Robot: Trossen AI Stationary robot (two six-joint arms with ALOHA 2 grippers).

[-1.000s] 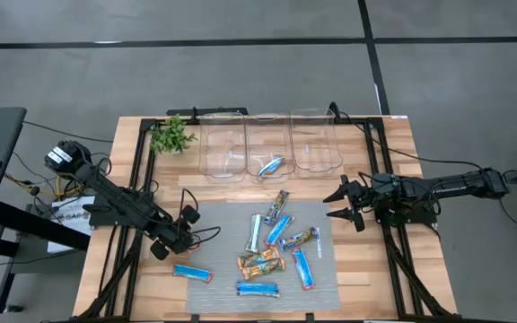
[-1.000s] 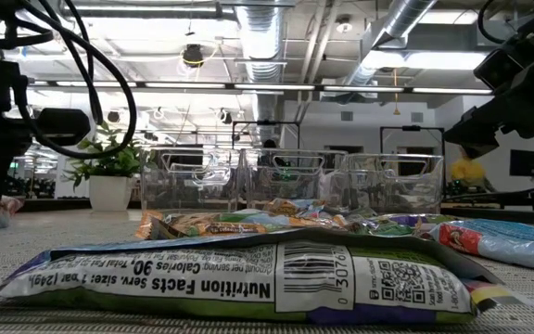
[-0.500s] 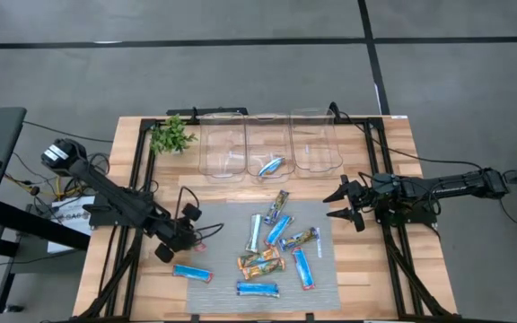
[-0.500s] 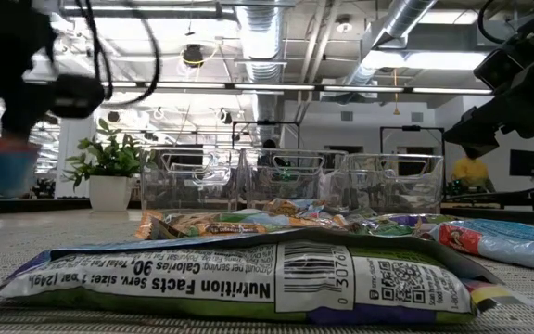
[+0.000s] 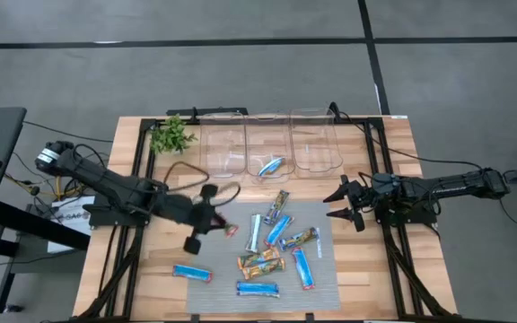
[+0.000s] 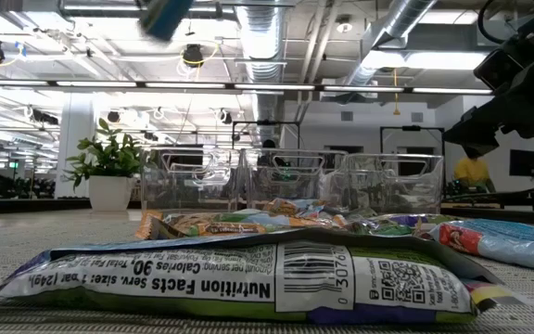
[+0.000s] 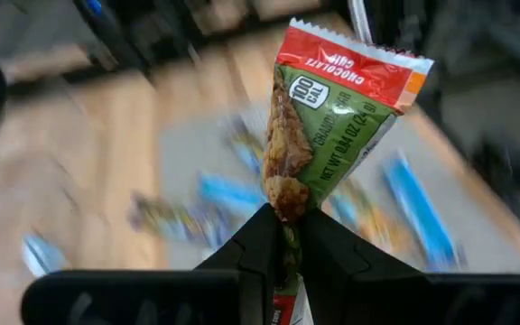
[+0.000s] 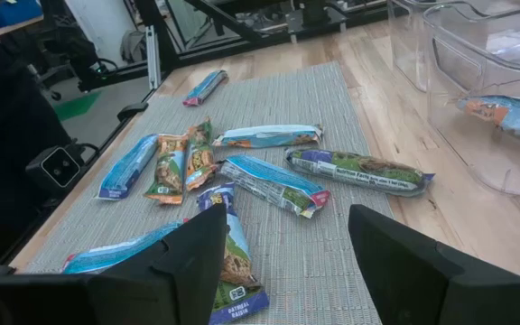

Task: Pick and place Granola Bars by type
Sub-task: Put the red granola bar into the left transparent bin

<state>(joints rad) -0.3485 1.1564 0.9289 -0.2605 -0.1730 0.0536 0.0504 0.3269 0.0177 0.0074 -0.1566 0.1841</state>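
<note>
while pinched by one crinkly end in the left gripper point(image 7: 284, 236), looks light and floppy, that granola bar point(image 7: 328, 126); right gripper point(image 5: 341, 203) spread apart, idle.

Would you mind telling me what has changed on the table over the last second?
The left gripper has kept hold of a red-and-green granola bar and carried it up from the mat's left edge toward the clear bins. The right gripper has stayed open at the mat's right edge, and the other bars have not moved.
</note>
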